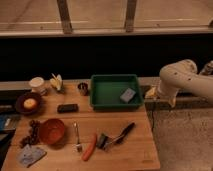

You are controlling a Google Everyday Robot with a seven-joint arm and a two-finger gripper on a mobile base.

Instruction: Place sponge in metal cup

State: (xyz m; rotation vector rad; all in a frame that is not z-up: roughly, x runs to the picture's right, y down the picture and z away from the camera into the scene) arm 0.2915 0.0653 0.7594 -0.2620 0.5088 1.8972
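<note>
the small shiny steel cylindrical metal cup (83, 89) stands upright on the wooden table (131, 152), just left of the green rectangular plastic tray (114, 76). the small grey-blue rectangular sponge (128, 94) lies flat inside that tray, toward its right side. further right, the white robot arm (182, 77) bends down to the gripper (151, 93), which hangs just outside the tray's right rim with its jaws spread wide and nothing between them. the step in hand looks like the reach for the sponge. best to come over the rim from above, straddle the block's short sides, pinch lightly, then lift clear of the wall before crossing to the cup.
</note>
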